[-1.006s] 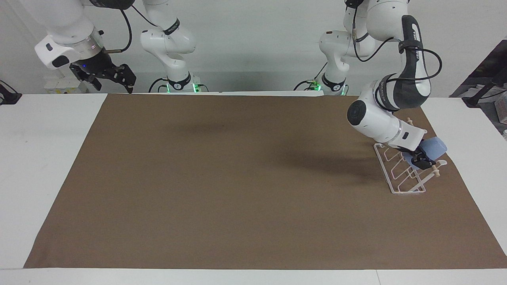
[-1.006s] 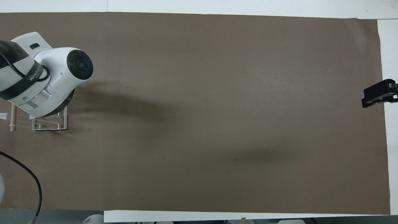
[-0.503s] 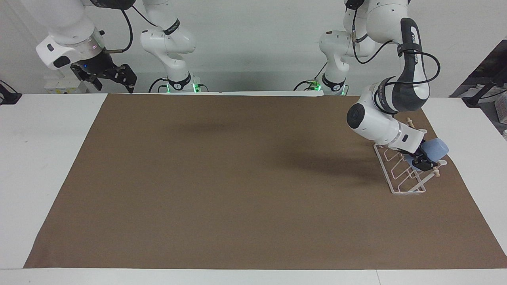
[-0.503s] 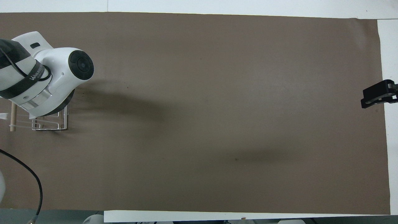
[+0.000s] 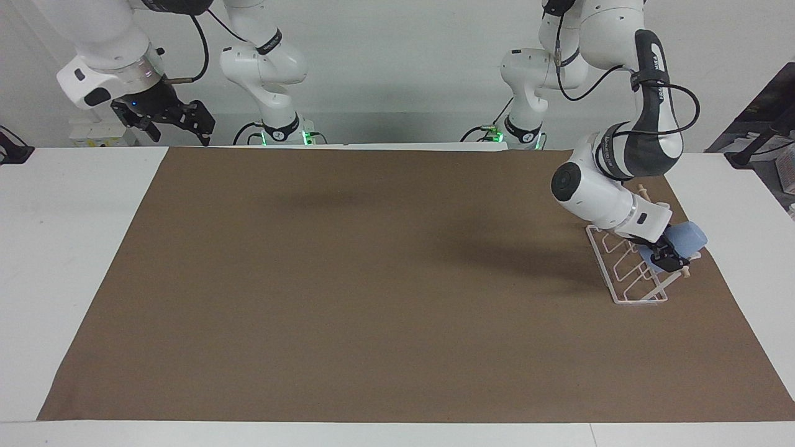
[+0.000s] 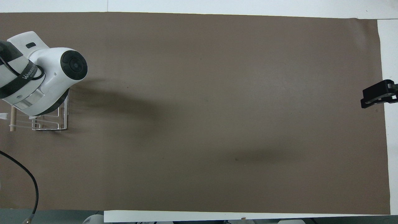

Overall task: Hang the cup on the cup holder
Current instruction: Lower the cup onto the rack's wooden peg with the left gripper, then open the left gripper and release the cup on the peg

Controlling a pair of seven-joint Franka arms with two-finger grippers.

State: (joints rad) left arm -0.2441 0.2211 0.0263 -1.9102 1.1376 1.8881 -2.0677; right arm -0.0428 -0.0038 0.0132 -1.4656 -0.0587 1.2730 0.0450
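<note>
The light blue cup (image 5: 688, 238) lies tilted over the top of the white wire cup holder (image 5: 624, 276), at the left arm's end of the brown mat. My left gripper (image 5: 666, 256) is shut on the cup, right over the holder's wooden dowel. In the overhead view the left arm hides the cup and gripper; only part of the cup holder (image 6: 51, 124) shows. My right gripper (image 5: 166, 121) waits raised over the table edge at the right arm's end; it also shows in the overhead view (image 6: 377, 97).
A brown mat (image 5: 372, 279) covers most of the white table (image 5: 62, 217). A black cable (image 6: 29, 183) hangs from the left arm near the robots' edge.
My left gripper has moved with the cup a little toward the left arm's end of the table and slightly down over the holder. The right arm has barely moved.
</note>
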